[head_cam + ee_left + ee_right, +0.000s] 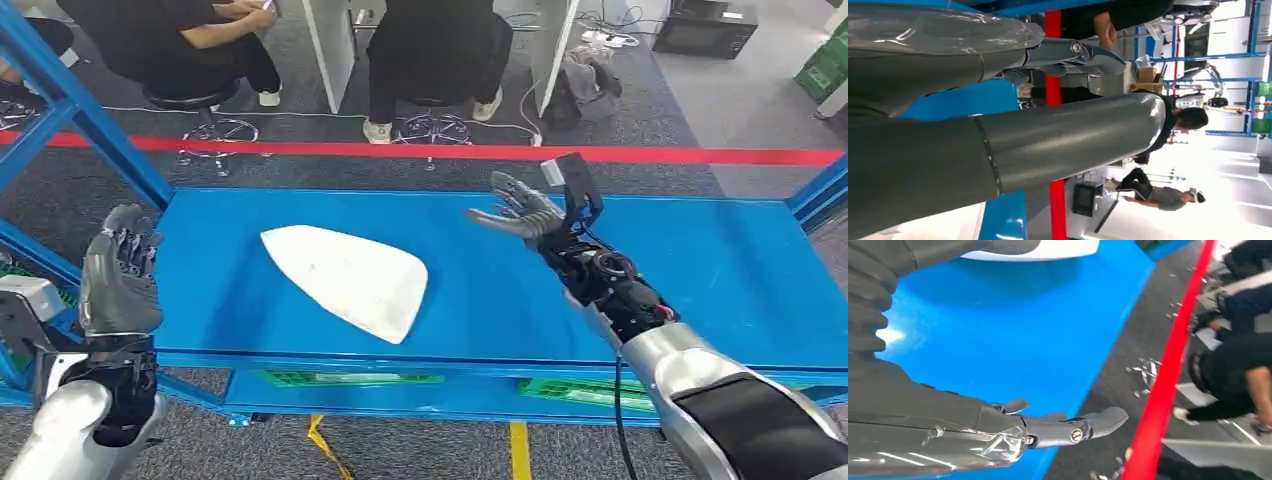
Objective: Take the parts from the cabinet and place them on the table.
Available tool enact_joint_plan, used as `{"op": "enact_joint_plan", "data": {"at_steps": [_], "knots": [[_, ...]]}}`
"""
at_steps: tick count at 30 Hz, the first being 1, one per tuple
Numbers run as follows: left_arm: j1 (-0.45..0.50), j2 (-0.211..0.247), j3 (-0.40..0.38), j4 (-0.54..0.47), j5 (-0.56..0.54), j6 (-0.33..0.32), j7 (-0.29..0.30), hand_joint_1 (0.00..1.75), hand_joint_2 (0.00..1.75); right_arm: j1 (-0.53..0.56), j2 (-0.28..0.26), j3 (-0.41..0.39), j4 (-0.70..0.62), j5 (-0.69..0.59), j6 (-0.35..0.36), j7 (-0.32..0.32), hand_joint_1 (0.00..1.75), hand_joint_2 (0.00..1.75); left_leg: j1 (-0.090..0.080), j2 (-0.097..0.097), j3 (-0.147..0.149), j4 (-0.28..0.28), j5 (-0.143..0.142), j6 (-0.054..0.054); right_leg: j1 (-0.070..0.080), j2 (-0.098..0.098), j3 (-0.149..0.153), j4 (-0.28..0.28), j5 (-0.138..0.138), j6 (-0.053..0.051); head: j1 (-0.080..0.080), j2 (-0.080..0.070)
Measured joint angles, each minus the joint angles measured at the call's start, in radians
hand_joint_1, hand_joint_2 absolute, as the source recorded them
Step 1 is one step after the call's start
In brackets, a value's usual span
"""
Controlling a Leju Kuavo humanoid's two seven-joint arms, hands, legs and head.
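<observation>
Lying centre-frame on the blue table, the white part is released; both the right hand and left hand are spread, so another part must be fetched from the cabinet

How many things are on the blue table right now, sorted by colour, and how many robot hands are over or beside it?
White part on the blue table: 1
Robot hands, left hand and right hand, both empty: 2
Total: 3
</observation>
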Motion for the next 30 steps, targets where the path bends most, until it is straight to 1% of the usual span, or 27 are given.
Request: {"op": "enact_joint_plan", "data": {"at_steps": [3,12,17,22,27,30], "knots": [[-0.003,0.000,0.000,0.000,0.000,0.000,0.000,0.00,0.00,-0.011,0.010,0.017,0.035,-0.011,0.024,0.011,0.00,1.75,0.000,0.000,0.000,0.000,0.000,0.000,0.000,0.000,0.000,0.000,0.000,0.000,0.000,0.000],[-0.004,0.000,0.000,0.000,0.000,0.000,0.000,0.00,0.00,-0.027,0.023,0.040,0.087,-0.013,0.037,0.015,0.00,1.75,0.000,0.000,0.000,0.000,0.000,0.000,0.000,0.000,0.000,0.000,0.000,0.000,-0.001,0.000],[-0.006,0.000,0.000,0.000,0.000,0.000,0.003,0.00,0.00,-0.041,0.035,0.059,0.121,-0.044,0.092,0.045,0.00,1.75,0.000,0.000,0.000,0.000,0.000,0.000,0.000,0.000,0.000,0.000,0.000,0.000,-0.001,0.000],[-0.014,0.000,0.000,0.000,0.000,-0.002,0.003,0.00,0.00,-0.054,0.053,0.090,0.176,-0.071,0.182,0.074,0.00,1.75,0.000,0.000,0.000,0.000,0.000,0.000,0.000,0.000,0.000,0.000,0.000,0.000,-0.001,0.000],[-0.019,-0.006,0.000,0.002,0.002,-0.005,0.000,0.00,0.00,-0.069,0.065,0.120,0.221,-0.082,0.217,0.101,0.00,1.75,0.000,0.000,0.000,0.000,0.000,0.000,0.000,0.000,0.000,0.000,0.000,0.000,-0.002,0.000],[-0.022,-0.010,0.000,0.002,0.002,-0.005,-0.001,0.00,0.00,-0.079,0.069,0.136,0.247,-0.082,0.226,0.109,0.00,1.75,0.000,0.000,0.000,0.000,0.000,0.000,0.000,0.000,0.000,0.000,0.000,0.000,-0.002,0.000]]}}
